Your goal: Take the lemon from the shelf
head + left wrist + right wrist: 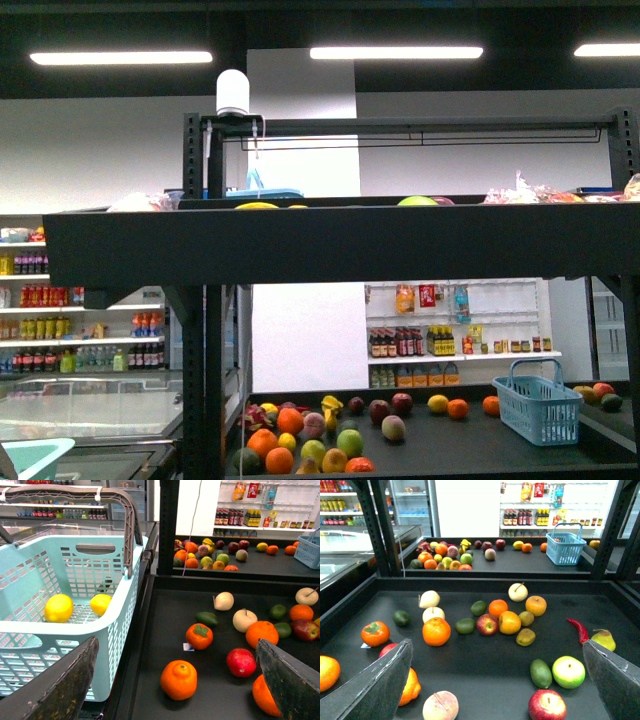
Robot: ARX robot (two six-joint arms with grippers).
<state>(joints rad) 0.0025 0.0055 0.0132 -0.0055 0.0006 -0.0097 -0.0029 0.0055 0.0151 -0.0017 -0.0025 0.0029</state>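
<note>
1. Where the left wrist view looks down, besides one showing through the near wall, two lemons lie in the pale blue basket [120, 630]: the larger lemon [58, 608] toward one side of its floor, the smaller lemon [100, 604] just beside it and apart from it.
2. The basket, with its grey handle [131, 525] raised, stands just beside the shelf [165, 630], outside the tier's raised lip.
3. Shelf tier, dark and flat, holds loose fruit: persimmon [199, 636], orange [179, 679], pomegranate [241, 662], avocado [207, 618], pale apples and more oranges.
4. Left gripper [175, 690]: jaws spread wide, nothing between them, hanging over the basket's edge and the tier.
5. Right gripper [495, 680]: jaws spread wide, empty, above the tier; below it lie a green apple [568, 672], a red apple [547, 705], a peach [440, 706], a chilli [578, 629] and a pear [604, 639].
6. Front view: the shelf's tall front lip [340, 245] crosses the frame; neither arm shows. A far tier carries more fruit and a small blue basket [538, 402].
</note>
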